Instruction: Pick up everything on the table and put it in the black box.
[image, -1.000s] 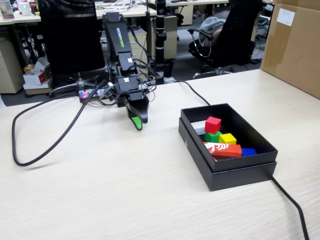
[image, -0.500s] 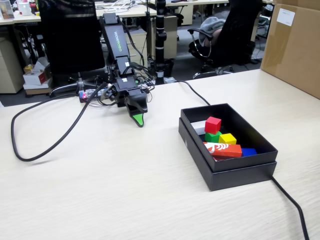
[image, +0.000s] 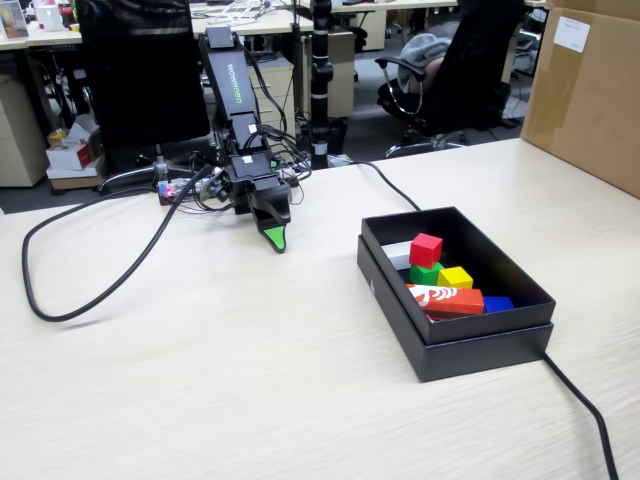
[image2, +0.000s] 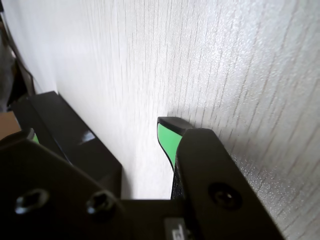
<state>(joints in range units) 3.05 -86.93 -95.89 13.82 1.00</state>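
Three cubes (image: 430, 262) fixed view only.

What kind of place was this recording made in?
Most likely a shared office. Behind the pale wood table stand black swivel office chairs and further desks with clutter on them, and a big brown cardboard carton sits on the table's right side in the fixed view.
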